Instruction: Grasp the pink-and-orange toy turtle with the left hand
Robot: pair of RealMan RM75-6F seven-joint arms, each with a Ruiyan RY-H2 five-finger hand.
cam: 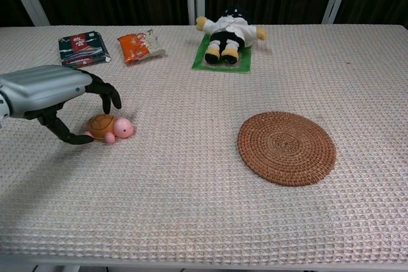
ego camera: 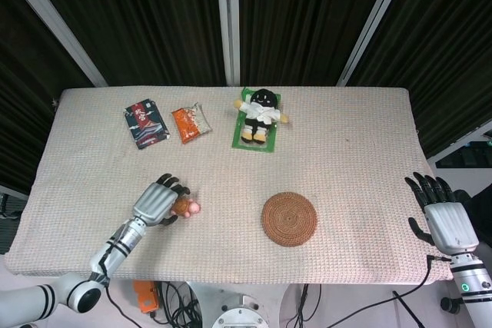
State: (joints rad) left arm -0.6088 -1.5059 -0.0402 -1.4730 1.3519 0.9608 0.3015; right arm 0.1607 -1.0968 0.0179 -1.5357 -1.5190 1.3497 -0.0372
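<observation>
Dark curtains back a cloth-covered desk (ego camera: pixel 323 159) where the left hand (cam: pixel 48 93), fingers spread, arches over the toy turtle (cam: pixel 109 128), poised to grasp.

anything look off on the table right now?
Nothing damaged or spilled. The toy turtle sits upright on the table, the left hand arched over it with fingers apart, not gripping. The snack packets lie slightly askew; the right hand hangs open off the table edge.

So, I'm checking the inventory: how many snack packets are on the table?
2, both at the far left: a dark packet and an orange packet just right of it. None seems hidden.
</observation>
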